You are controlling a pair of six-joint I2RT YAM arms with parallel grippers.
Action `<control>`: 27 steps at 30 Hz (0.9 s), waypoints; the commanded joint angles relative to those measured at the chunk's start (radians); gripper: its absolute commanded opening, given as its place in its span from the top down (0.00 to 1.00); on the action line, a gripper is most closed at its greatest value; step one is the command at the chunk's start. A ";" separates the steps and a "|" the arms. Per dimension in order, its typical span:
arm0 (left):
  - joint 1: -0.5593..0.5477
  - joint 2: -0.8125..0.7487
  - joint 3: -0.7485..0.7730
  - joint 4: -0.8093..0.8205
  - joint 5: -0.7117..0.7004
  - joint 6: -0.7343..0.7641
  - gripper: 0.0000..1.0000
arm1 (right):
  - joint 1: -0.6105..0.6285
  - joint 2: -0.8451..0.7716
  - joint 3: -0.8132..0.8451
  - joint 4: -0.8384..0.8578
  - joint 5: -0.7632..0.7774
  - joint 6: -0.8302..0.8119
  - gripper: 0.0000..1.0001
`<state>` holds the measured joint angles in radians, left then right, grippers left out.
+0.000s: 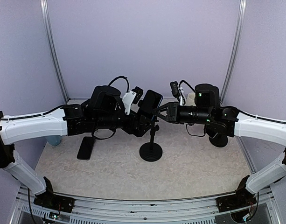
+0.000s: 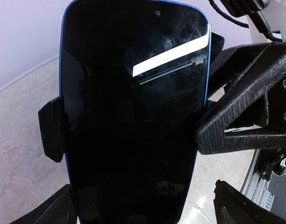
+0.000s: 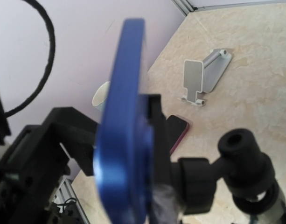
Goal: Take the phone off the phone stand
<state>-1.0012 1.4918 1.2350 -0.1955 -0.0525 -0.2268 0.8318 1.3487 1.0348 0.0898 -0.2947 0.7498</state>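
Observation:
The phone [image 1: 150,101] has a blue case and a dark screen and sits clamped in the black phone stand [image 1: 150,152], on a pole with a round base. In the left wrist view the phone [image 2: 133,116] fills the frame, with a clamp arm [image 2: 52,130] at its left edge. My left gripper [image 2: 145,207] is open, its tips wide apart on either side of the phone's lower end. My right gripper [image 1: 157,111] reaches the phone's right edge, its fingers [image 2: 236,135] one in front and one behind. The right wrist view shows the phone [image 3: 126,140] edge-on against the clamp and the ball joint [image 3: 198,184].
A second phone [image 1: 86,147] lies flat on the table at the left. It also shows in the right wrist view [image 3: 177,130], near a silver metal stand [image 3: 203,77] and a pale cup [image 3: 101,95]. A white cup [image 1: 191,99] stands at the back right.

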 commanded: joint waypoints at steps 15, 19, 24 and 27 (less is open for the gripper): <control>0.008 0.068 0.087 -0.023 -0.070 0.044 0.04 | 0.022 -0.023 0.022 0.160 -0.028 0.008 1.00; 0.011 0.070 0.089 -0.011 -0.086 0.039 0.08 | 0.021 -0.021 0.020 0.163 -0.030 0.012 1.00; 0.023 0.075 0.072 0.001 -0.112 0.024 0.14 | 0.023 -0.026 0.007 0.175 -0.034 0.021 1.00; 0.034 0.074 0.064 0.004 -0.085 0.028 0.11 | 0.024 -0.029 0.000 0.182 -0.035 0.025 1.00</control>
<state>-0.9928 1.5562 1.3022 -0.2115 -0.1192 -0.1993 0.8413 1.3502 1.0290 0.1036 -0.3016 0.7647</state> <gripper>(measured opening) 0.860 0.249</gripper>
